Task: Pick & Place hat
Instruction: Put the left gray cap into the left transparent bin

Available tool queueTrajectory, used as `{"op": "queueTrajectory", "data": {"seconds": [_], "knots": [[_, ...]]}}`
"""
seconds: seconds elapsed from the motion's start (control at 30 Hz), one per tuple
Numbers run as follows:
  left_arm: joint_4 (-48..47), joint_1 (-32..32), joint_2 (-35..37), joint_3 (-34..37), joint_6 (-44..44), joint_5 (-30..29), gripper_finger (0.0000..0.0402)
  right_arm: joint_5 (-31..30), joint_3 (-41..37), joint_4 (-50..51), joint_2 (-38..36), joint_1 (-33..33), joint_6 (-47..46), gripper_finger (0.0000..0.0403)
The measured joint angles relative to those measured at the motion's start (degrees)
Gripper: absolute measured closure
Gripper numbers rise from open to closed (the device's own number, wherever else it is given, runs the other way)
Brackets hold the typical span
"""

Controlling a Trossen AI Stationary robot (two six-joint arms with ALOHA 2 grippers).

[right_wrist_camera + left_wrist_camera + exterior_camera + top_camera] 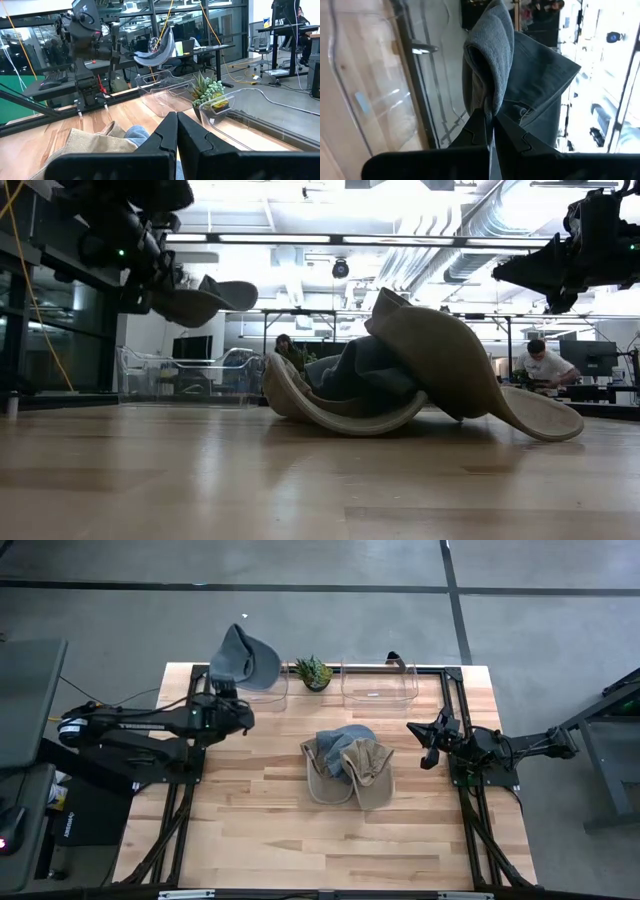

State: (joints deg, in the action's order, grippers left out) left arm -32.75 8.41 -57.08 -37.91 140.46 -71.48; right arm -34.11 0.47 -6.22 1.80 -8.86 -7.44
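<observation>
A grey cap (245, 658) hangs in the air from my left gripper (222, 688), over the left clear bin (272, 698) at the table's far edge. The low view shows the grey cap (205, 300) well above the table. A pile of hats (348, 768), tan ones with a blue-grey one between them, rests on the table's middle by curved brims (345, 422). My right gripper (428, 745) hovers right of the pile, shut and holding nothing; its fingers (176, 131) point at the pile. My left gripper (490, 125) is shut on the grey cap, pinching a folded edge of its fabric (489, 102) between the two fingers. The cap is lifted clear of the table and spreads out beyond the fingertips, its brim (225, 292) sticking out sideways.
A small potted plant (314, 672) stands between the two clear bins at the far edge; the right bin (380, 688) is beside it. Bare wood lies along the table's near half (330, 840). People sit at desks in the room beyond (545, 365).
</observation>
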Motion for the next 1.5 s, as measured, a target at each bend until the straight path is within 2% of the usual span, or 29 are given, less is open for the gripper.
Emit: {"op": "queueTrajectory", "data": {"seconds": [0.17, 0.33, 0.57, 0.7, 1.1, 1.5], "knots": [[-4.8, 0.2, -1.6, 0.0, 9.0, 0.5, 0.0402, 0.0, 0.0, 0.0, 0.0, 0.0, 0.0, 0.0402], [-5.0, 0.2, -3.9, 0.0, 10.5, 0.7, 0.0402, 0.0, 0.0, 0.0, 0.0, 0.0, 0.0, 0.0402], [-8.4, 0.2, -7.6, -0.1, 14.4, 4.5, 0.0402, 0.0, 0.0, 0.0, 0.0, 0.0, 0.0, 0.0402], [-11.0, 0.3, -8.7, -0.1, 15.0, 6.2, 0.0402, 0.0, 0.0, 0.0, 0.0, 0.0, 0.0, 0.0402], [-10.9, 4.5, -9.1, -0.1, 14.6, 6.7, 0.0402, 0.0, 0.0, 0.0, 0.0, 0.0, 0.0, 0.0402], [-6.5, 7.9, -16.3, -0.1, 14.3, 7.5, 0.0402, 0.0, 0.0, 0.0, 0.0, 0.0, 0.0, 0.0402]]}}
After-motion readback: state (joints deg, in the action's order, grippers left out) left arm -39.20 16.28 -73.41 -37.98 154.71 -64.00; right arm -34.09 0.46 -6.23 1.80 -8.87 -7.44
